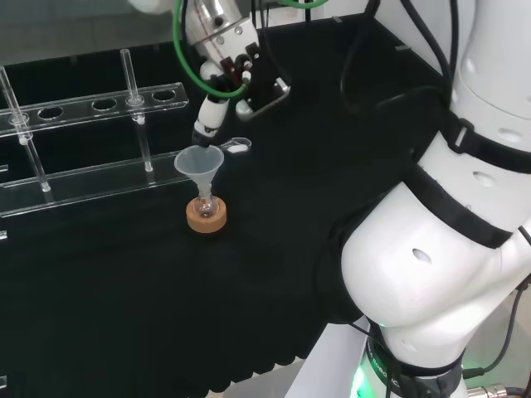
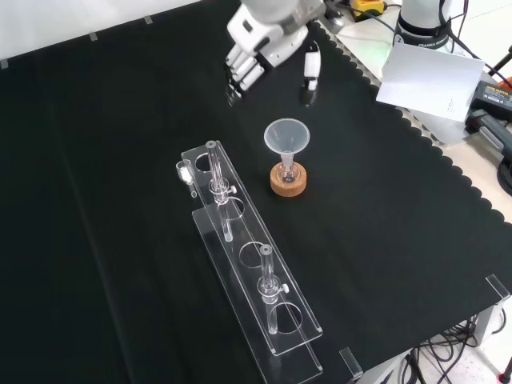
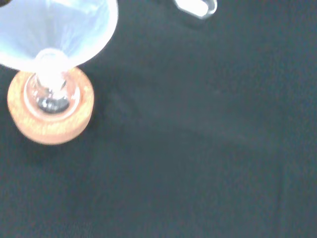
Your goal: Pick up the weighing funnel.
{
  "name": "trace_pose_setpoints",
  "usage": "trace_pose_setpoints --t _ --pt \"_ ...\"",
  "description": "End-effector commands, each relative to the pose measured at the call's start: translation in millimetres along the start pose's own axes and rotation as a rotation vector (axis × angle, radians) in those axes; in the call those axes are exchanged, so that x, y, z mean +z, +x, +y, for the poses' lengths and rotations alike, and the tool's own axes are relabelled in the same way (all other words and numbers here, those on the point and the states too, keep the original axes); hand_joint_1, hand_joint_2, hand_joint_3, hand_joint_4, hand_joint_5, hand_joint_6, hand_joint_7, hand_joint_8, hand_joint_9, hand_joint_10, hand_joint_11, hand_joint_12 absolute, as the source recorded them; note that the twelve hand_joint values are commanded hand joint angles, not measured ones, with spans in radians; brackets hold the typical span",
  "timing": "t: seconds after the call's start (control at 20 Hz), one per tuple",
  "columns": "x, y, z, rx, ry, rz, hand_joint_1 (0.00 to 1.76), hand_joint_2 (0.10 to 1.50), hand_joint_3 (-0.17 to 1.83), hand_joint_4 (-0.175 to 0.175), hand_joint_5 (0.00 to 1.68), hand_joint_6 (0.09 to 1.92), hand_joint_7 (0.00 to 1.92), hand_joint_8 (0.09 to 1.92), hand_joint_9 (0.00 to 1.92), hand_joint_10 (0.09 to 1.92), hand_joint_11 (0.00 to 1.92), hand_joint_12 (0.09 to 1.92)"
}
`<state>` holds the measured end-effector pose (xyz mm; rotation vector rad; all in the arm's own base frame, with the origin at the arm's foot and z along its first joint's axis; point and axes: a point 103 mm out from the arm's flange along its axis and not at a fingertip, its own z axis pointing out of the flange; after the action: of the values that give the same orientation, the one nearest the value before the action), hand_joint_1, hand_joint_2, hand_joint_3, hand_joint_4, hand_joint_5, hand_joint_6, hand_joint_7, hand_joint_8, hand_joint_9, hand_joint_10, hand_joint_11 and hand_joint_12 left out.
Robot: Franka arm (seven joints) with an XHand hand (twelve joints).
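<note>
The weighing funnel (image 1: 236,147), a small clear scoop with a short stem, lies on the black cloth just right of the big funnel's rim in the head view. In the wrist view a part of the weighing funnel (image 3: 198,6) shows at the picture's edge. My hand (image 1: 222,70) hovers above it, one black-tipped finger (image 1: 207,124) pointing down from well above the piece without touching it. In the front view the hand (image 2: 260,44) hangs over the cloth beyond the big funnel, fingers (image 2: 240,74) and thumb (image 2: 310,72) spread apart with nothing between them.
The big funnel (image 1: 199,162) stands mouth up in a small flask on a cork ring (image 1: 206,217), close to the weighing funnel. A clear rack (image 2: 248,264) with upright glass tubes lies on the cloth nearer the front camera. The arm's white links (image 1: 431,249) stand at the head view's right.
</note>
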<state>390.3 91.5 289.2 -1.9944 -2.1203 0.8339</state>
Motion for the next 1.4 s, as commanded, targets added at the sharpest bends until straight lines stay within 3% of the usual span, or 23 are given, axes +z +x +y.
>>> trace_pose_setpoints --t 0.05,0.45,0.65,0.9,1.4 --pt "-7 -39 7 -0.01 -0.067 0.067 0.56 0.75 0.12 -0.046 0.31 0.09 0.13 0.68 0.36 0.71 0.31 1.38" --pt "-8 -60 27 -0.021 -0.118 0.11 0.57 0.76 0.13 -0.048 0.34 0.09 0.17 0.69 0.39 0.7 0.34 1.37" --pt "-5 -73 46 -0.033 -0.148 0.137 0.62 0.76 0.15 -0.049 0.37 0.09 0.21 0.7 0.44 0.68 0.37 1.35" --pt "5 -85 74 -0.044 -0.143 0.144 0.69 0.77 0.19 -0.046 0.42 0.09 0.27 0.69 0.52 0.64 0.41 1.33" --pt "29 -89 133 -0.056 -0.166 0.157 0.8 0.72 0.26 -0.04 0.51 0.09 0.37 0.68 0.61 0.59 0.47 1.3"
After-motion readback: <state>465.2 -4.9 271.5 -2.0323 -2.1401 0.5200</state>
